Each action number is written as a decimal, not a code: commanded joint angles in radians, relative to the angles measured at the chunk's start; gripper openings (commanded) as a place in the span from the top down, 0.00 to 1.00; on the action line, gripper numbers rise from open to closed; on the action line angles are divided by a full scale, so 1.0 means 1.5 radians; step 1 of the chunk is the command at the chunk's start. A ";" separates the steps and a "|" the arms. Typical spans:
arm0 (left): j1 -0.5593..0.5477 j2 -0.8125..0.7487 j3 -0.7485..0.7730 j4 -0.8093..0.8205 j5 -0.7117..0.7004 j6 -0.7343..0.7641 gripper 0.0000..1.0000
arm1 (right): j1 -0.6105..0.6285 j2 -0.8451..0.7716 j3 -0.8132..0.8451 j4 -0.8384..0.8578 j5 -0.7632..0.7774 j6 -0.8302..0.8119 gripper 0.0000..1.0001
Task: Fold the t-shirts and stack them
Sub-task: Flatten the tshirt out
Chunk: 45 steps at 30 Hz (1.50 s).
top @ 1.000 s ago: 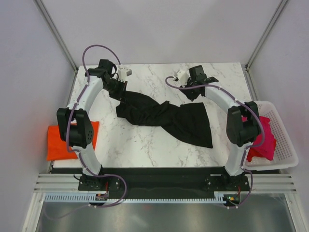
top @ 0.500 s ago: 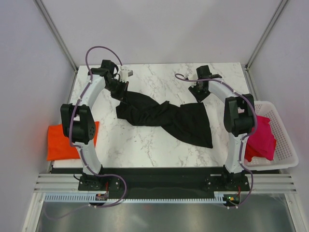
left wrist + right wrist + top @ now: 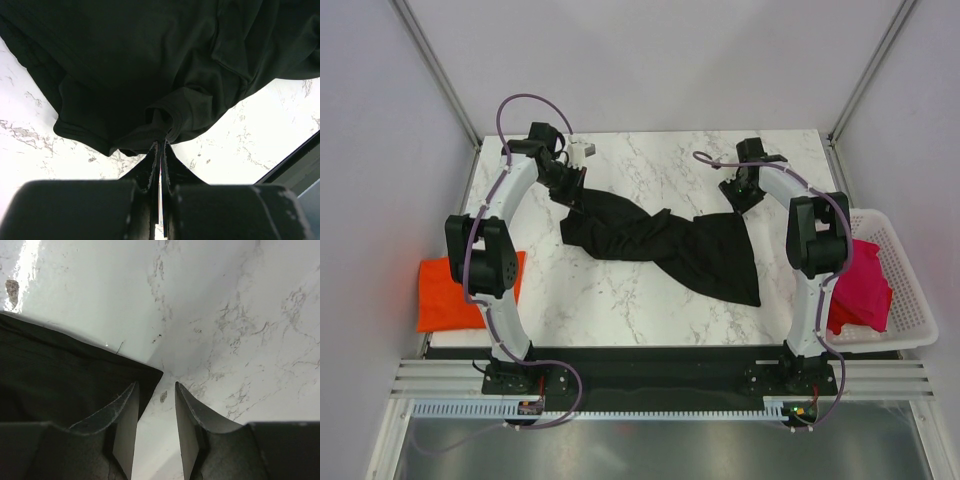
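The black t-shirt [image 3: 660, 240] lies twisted across the middle of the marble table. My left gripper [image 3: 570, 190] is shut on a fold at its far left end; the left wrist view shows the jaws pinching the black cloth [image 3: 172, 112]. My right gripper [image 3: 744, 198] is open and empty just above the shirt's far right corner [image 3: 150, 374], one finger over the cloth. The orange t-shirt [image 3: 445, 295] lies folded at the table's left edge. The magenta-pink t-shirt [image 3: 865, 290] lies in the basket.
The white slatted basket [image 3: 910, 290] stands off the table's right edge. Bare marble table [image 3: 650, 160] stretches behind the shirt and along its front [image 3: 610, 310]. Grey walls close in the back and both sides.
My right gripper has swung from the far middle toward the right and come down at the black shirt's far right corner. My left gripper has barely moved and keeps its hold.
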 commanded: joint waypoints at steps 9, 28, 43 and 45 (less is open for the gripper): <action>-0.005 -0.016 0.014 0.004 -0.006 -0.009 0.98 | -0.004 0.055 0.002 -0.021 -0.071 0.010 0.56; -0.008 -0.035 0.070 -0.002 -0.062 0.017 0.98 | -0.026 -0.019 0.114 -0.058 -0.075 -0.035 1.00; -0.001 -0.141 0.394 0.044 -0.158 0.046 0.98 | -0.026 -0.355 0.175 0.124 0.050 -0.074 1.00; -0.001 -0.168 0.375 0.062 -0.169 0.051 0.98 | -0.025 -0.427 0.099 0.145 0.049 -0.066 1.00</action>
